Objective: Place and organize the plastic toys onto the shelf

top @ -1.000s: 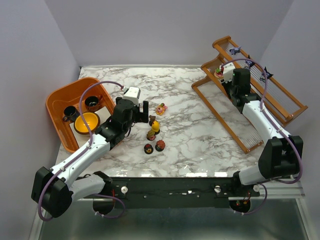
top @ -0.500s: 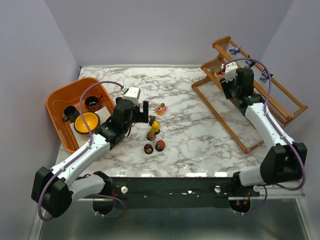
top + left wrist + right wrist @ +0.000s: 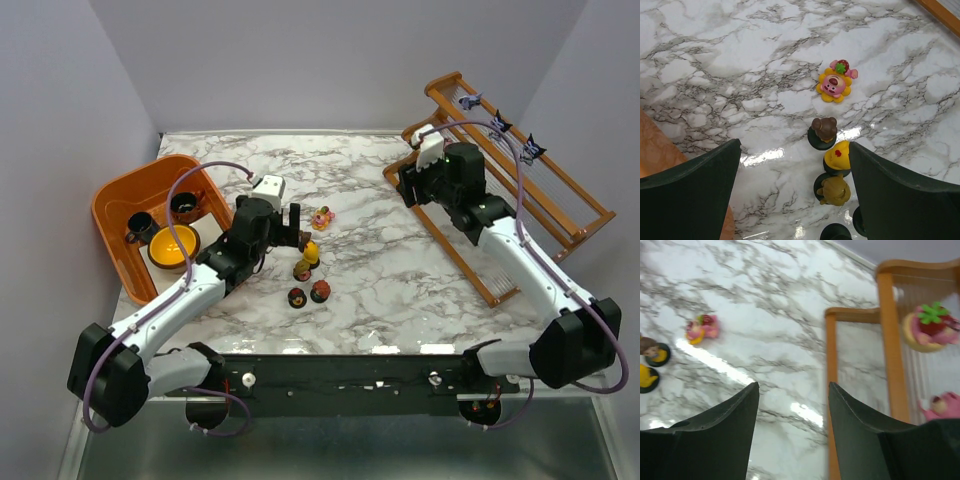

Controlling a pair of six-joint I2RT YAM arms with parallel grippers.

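Note:
Several plastic toys stand in a cluster mid-table: a pink-and-yellow flower figure [image 3: 321, 216] [image 3: 835, 85], a brown bear [image 3: 823, 131], a yellow one [image 3: 837, 156] and a tan one [image 3: 834, 190]. My left gripper [image 3: 297, 222] [image 3: 794, 147] hangs open just left of them, the yellow toy close to its right finger. The shelf [image 3: 500, 190] [image 3: 887, 330] stands at the right. Purple figurines [image 3: 500, 124] sit on its upper rods, and two pink toys [image 3: 927, 327] rest at its left end. My right gripper [image 3: 408, 183] [image 3: 792, 387] is open and empty beside the shelf's left corner.
An orange tub [image 3: 118, 190] at the left holds two dark cups [image 3: 138, 225] and a yellow bowl [image 3: 172, 245]. Two more round-based toys [image 3: 308, 294] stand nearer the front edge. The shelf's lower frame [image 3: 470, 255] reaches toward the right arm.
My right gripper has drawn back from the shelf's left end toward the table, its jaws spreading wider. The left gripper has barely moved, staying beside the toy cluster.

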